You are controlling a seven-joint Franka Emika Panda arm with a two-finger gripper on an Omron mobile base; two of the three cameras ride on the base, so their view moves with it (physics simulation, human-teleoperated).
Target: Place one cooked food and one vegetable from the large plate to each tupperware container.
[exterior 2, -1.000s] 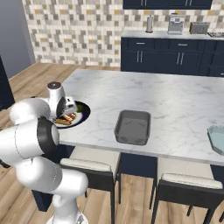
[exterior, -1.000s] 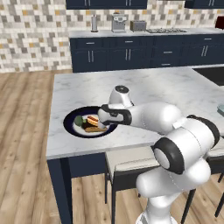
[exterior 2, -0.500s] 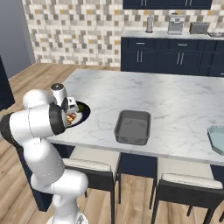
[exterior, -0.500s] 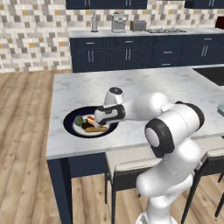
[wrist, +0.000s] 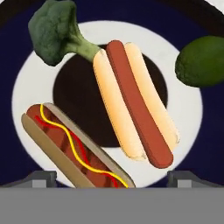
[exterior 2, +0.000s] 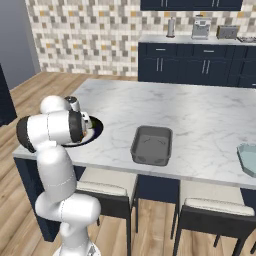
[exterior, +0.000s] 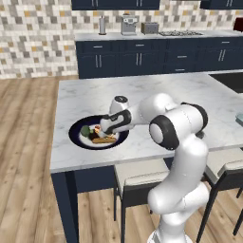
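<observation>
A home kitchen: marble island worktop (exterior: 156, 97) with stools (exterior 2: 210, 215), navy cabinets (exterior: 137, 59), tiled backsplash (exterior 2: 80, 30), coffee maker (exterior: 128, 24)

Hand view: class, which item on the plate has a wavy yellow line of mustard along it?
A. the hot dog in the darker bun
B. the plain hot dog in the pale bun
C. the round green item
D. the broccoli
A: the yellow squiggle runs along the hot dog in the darker bun, lying lowest on the plate.
</observation>
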